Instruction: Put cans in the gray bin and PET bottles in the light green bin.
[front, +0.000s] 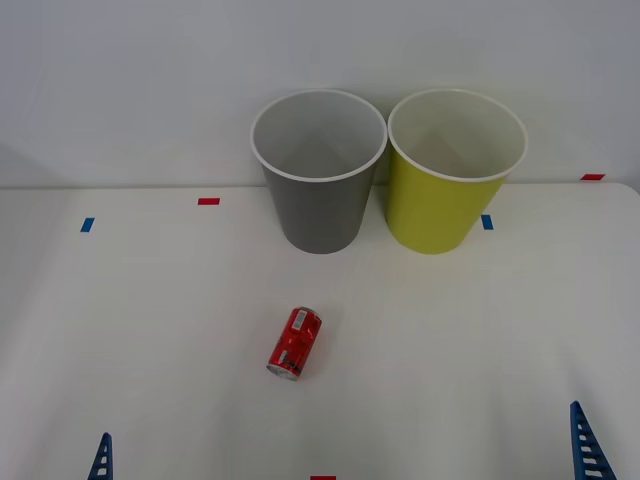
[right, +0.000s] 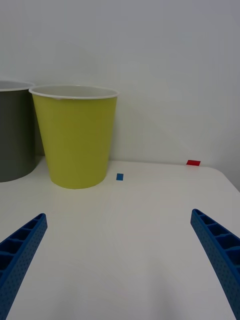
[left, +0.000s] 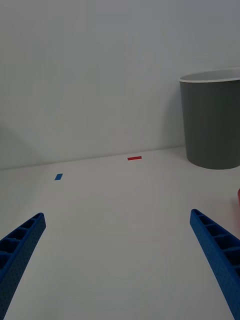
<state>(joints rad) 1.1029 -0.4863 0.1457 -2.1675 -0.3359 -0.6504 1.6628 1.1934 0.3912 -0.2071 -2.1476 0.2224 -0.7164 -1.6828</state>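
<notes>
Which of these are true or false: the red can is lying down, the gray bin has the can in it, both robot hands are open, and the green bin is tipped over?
1. The small red drink can lies on its side on the white table. True.
2. The can is inside the tall round gray bin. False: it lies on the table before it.
3. The left hand and right hand are open. True.
4. The tall round yellow-green bin is tipped over. False: it stands upright.

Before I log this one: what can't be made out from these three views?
- Can: print too small to read in the front view; the left wrist view's edge cuts off all but a red sliver.
- Gray bin, green bin: bottoms hidden by their own walls, front view.
- Left gripper, right gripper: arms out of frame.
</notes>
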